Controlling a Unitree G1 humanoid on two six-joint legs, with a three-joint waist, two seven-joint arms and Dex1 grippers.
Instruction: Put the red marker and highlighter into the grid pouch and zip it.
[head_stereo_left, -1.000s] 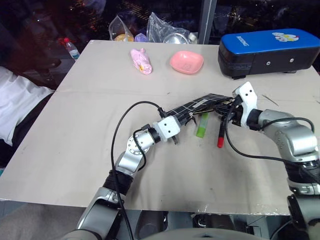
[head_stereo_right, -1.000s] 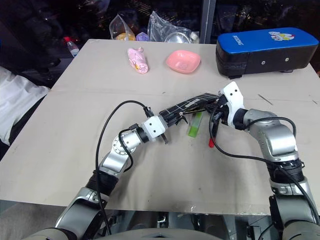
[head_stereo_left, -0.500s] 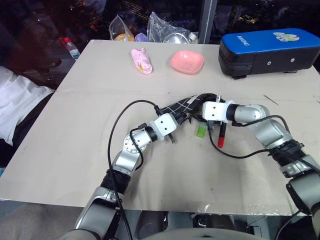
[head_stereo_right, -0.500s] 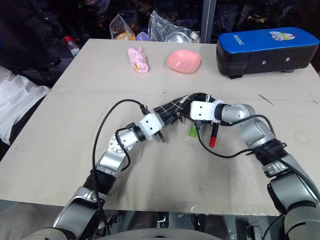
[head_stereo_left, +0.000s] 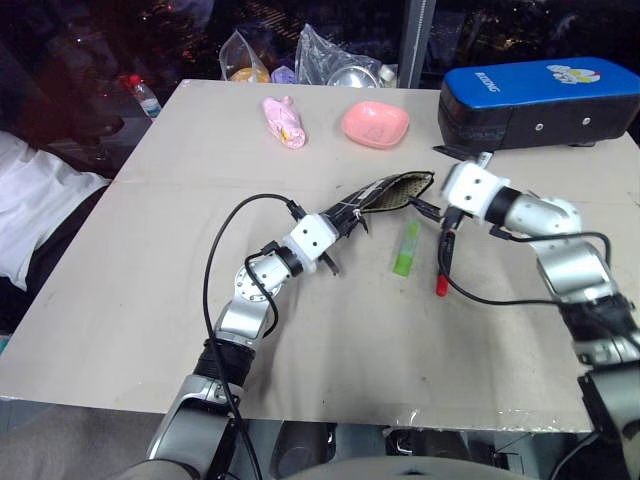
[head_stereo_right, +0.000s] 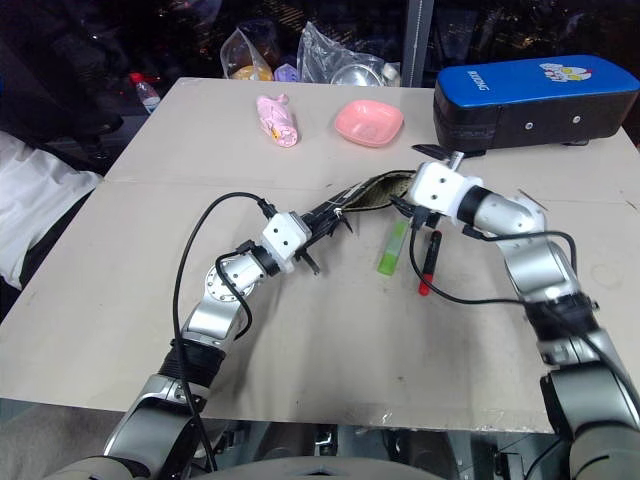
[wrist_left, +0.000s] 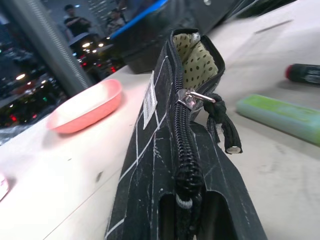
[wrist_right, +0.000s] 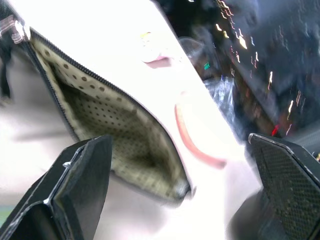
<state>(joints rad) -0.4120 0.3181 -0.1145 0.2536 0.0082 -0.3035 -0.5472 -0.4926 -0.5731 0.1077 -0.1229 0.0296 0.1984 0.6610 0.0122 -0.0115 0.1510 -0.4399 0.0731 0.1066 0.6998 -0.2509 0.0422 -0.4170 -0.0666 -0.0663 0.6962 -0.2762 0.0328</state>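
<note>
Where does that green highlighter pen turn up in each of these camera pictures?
Left eye view: highlighter lies on the table, between the grid pouch and the red marker.
Right eye view: same spot.
Left wrist view: right of the pouch.
Right wrist view: can't make it out.
Shared landmark: the pouch's open mouth.

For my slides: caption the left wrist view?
Left gripper pinches half-open black grid pouch beside light-green highlighter.
</note>
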